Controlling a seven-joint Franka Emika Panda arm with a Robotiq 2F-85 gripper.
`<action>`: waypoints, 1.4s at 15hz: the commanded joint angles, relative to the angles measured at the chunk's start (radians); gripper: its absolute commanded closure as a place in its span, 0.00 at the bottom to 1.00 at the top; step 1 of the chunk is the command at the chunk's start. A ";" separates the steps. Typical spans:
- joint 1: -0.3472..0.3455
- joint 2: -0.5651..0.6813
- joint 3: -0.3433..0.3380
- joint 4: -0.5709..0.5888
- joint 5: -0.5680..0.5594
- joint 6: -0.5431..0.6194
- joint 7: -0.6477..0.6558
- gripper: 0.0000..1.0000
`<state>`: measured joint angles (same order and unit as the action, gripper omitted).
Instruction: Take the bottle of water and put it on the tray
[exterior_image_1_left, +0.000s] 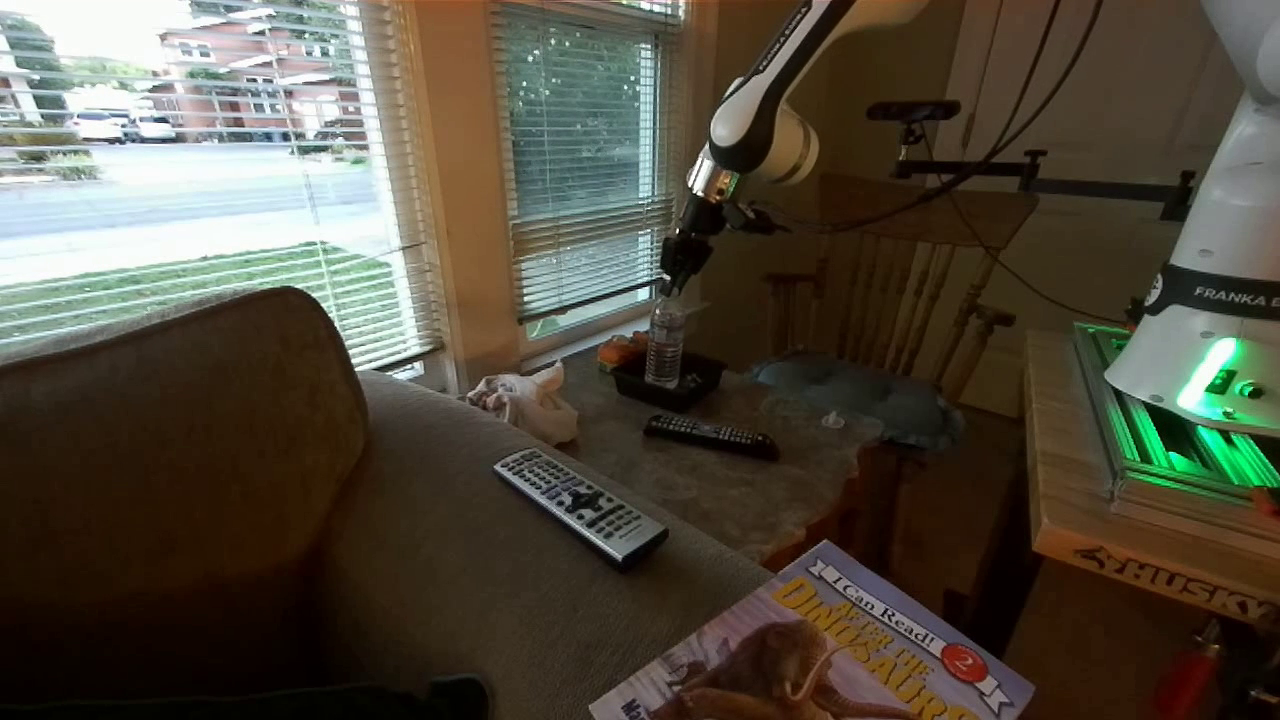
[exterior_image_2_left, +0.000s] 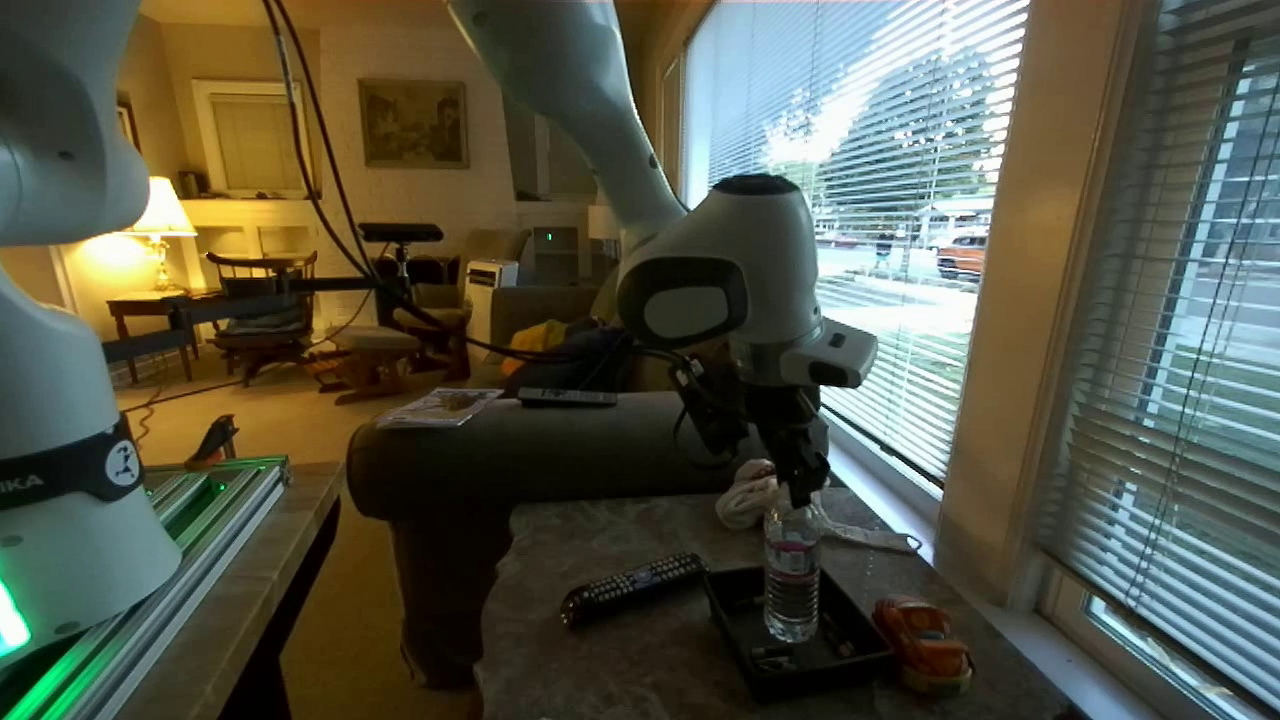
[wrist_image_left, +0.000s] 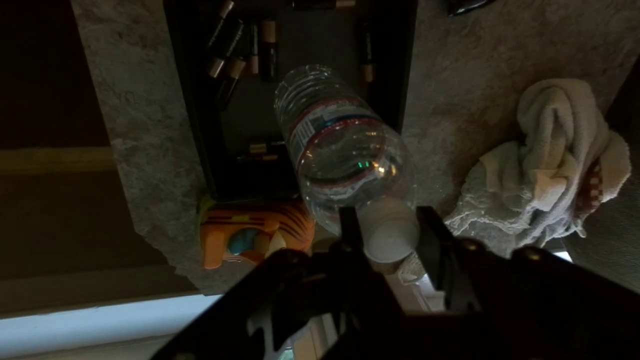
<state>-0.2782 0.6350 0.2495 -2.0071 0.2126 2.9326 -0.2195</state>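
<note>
The bottle of water (exterior_image_1_left: 664, 350) is a slim clear plastic bottle with a white cap and a red-and-blue label. It stands upright inside the tray (exterior_image_1_left: 650, 397), a black shallow dish, and also shows there in an exterior view (exterior_image_2_left: 792, 592). The tray also shows in an exterior view (exterior_image_2_left: 825, 678) and in the wrist view (wrist_image_left: 320, 42), with several batteries in it. My gripper (exterior_image_1_left: 674, 285) is directly above the bottle. In the wrist view its fingers (wrist_image_left: 388, 220) are closed on both sides of the white cap of the bottle (wrist_image_left: 345, 145). Whether the base rests fully on the tray floor is hard to tell.
An orange tiger-striped toy (exterior_image_2_left: 922, 640) sits against the tray on the window side. A white cloth (exterior_image_2_left: 750, 495) and a black remote (exterior_image_2_left: 635, 588) lie on the stone-topped table (exterior_image_2_left: 600, 665). The sofa arm holds a grey remote (exterior_image_1_left: 580, 505) and a book (exterior_image_1_left: 830, 650).
</note>
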 joint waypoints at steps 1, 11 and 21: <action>-0.013 0.028 0.021 0.035 0.005 0.008 -0.011 0.42; 0.057 -0.041 -0.010 0.025 -0.009 -0.070 0.051 0.00; 0.376 -0.177 -0.173 0.143 -0.203 -0.686 0.300 0.00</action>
<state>0.0187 0.4751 0.1336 -1.9059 0.1067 2.3633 -0.0099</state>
